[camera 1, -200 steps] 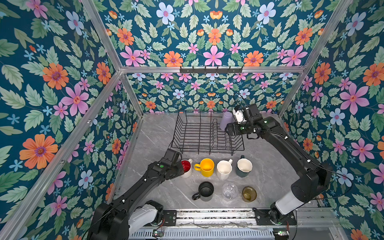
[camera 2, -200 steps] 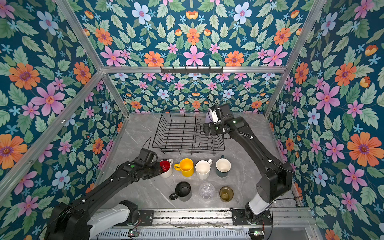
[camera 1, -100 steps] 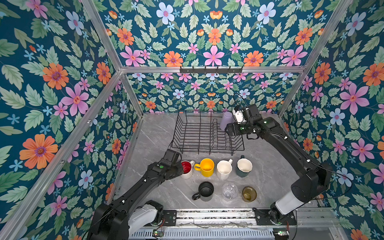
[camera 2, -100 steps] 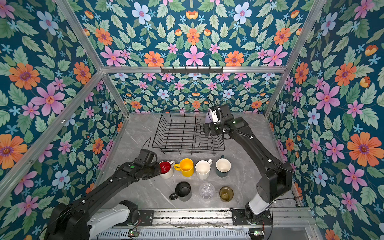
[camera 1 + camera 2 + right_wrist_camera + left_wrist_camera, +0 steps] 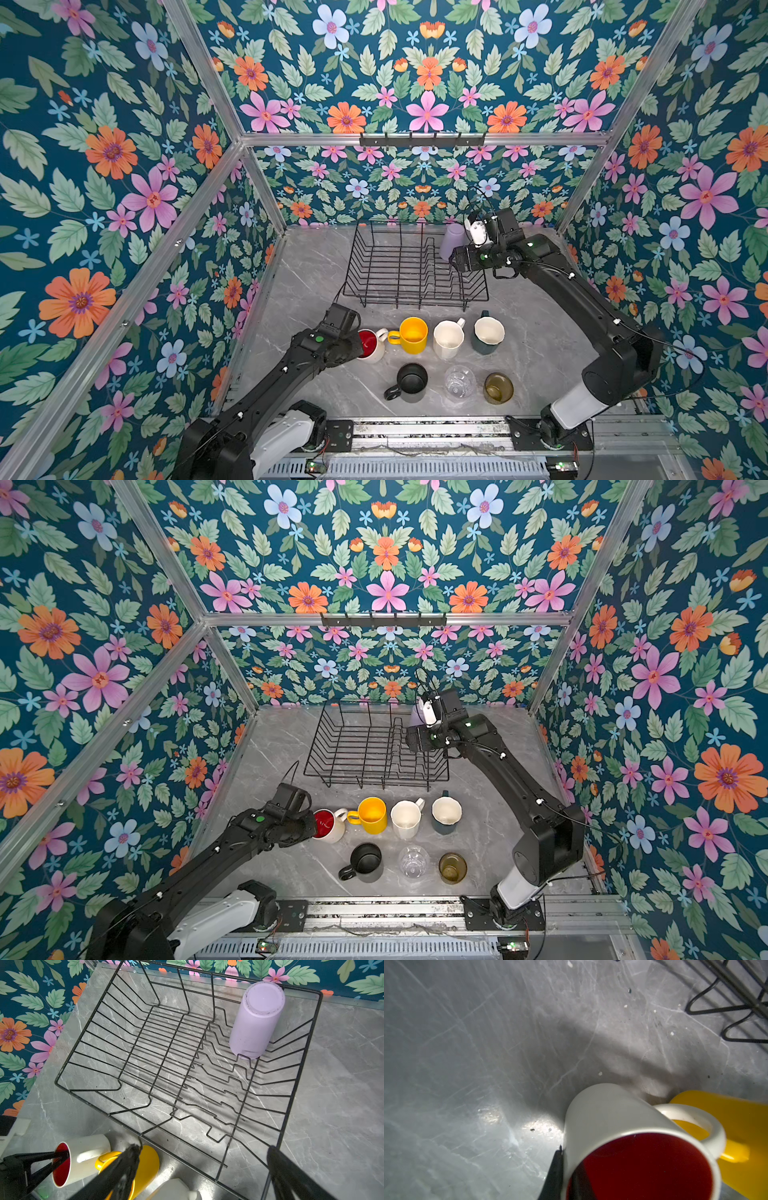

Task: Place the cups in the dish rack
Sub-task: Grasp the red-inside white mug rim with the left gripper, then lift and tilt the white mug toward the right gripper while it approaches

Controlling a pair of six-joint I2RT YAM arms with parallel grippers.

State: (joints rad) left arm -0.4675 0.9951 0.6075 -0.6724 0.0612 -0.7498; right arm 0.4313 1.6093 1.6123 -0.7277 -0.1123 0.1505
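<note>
Rim of glossy white mug [image 5: 612, 1118] pinched by left pincer [image 5: 568, 1159]; right pincer [image 5: 202, 1151] spread over wire dish rack [image 5: 166, 1057].

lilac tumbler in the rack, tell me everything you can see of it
The lilac tumbler is a plain cylinder with no handle, matte like plastic, with faint dark scuffs round the edge of its base. It stands upside down, flat base up and mouth down, in the far right corner of the dish rack. It rests among the plate dividers, and only the rack's wires touch it.
</note>
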